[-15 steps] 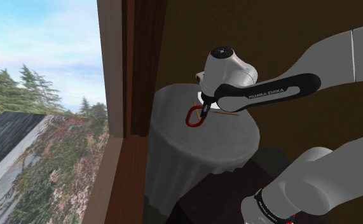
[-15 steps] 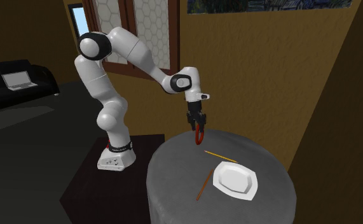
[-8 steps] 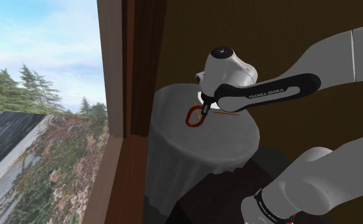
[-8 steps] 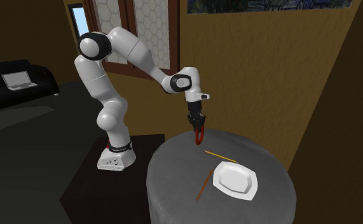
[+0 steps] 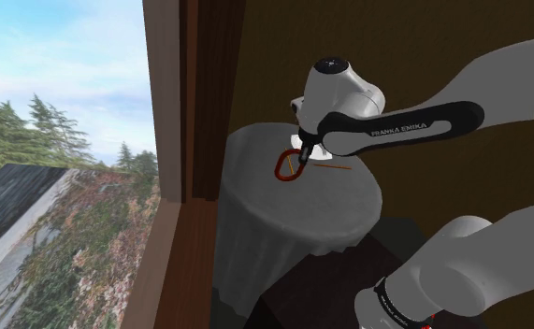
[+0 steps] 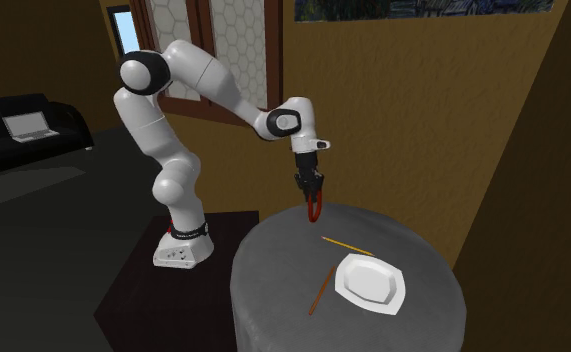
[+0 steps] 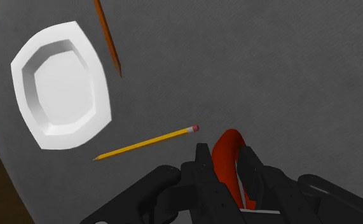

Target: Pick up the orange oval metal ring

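Counting across the round grey table (image 6: 273, 300) gave one white plate (image 6: 371, 282), one yellow pencil (image 6: 345, 243) and one brown stick (image 6: 320, 290) — plus one orange-red oval ring (image 6: 313, 212). The ring hung upright over the table's far left edge, clasped between the narrowed fingers of the gripper (image 6: 311, 199). The arm (image 6: 203, 75) arched up from its stand (image 6: 133, 300), elbow high, wrist bent — gripper pointing straight down.

Pencil (image 7: 147, 142), plate (image 7: 62, 86), brown stick (image 7: 108, 38) lie on table (image 7: 288, 63) near claw (image 7: 224, 156); wall (image 6: 423, 120) close behind.
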Controlling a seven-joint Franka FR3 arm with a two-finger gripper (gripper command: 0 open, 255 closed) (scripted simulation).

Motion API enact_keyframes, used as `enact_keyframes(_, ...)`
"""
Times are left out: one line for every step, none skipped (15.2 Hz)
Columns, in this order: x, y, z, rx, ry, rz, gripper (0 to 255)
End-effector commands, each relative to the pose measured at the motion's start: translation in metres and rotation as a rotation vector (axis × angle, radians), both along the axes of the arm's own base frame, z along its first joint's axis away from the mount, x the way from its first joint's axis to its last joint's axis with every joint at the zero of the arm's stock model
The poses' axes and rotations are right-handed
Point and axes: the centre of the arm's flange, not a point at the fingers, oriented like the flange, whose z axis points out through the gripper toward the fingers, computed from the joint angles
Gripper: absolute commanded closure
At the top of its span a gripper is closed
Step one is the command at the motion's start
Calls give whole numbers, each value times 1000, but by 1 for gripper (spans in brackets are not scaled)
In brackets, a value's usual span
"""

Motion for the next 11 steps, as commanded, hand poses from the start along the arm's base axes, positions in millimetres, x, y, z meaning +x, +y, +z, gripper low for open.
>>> enact_keyframes(0, 0, 11, 0, 0, 0, 255)
enact_keyframes(0, 0, 17, 0, 0, 0, 255)
enact_keyframes(0, 0, 22, 0, 0, 0, 255)
enact_keyframes(0, 0, 27, 0, 0, 0, 255)
enact_keyframes(0, 0, 32, 0, 0, 0, 255)
enact_keyframes(0, 0, 38, 0, 0, 0, 255)
enact_keyframes(0, 0, 43, 0, 0, 0, 255)
enact_keyframes(0, 0, 48, 0, 0, 0, 255)
enact_keyframes(0, 0, 54, 0, 0, 0, 255)
enact_keyframes(0, 0, 54, 0, 0, 0, 255)
enact_keyframes(0, 0, 54, 0, 0, 0, 255)
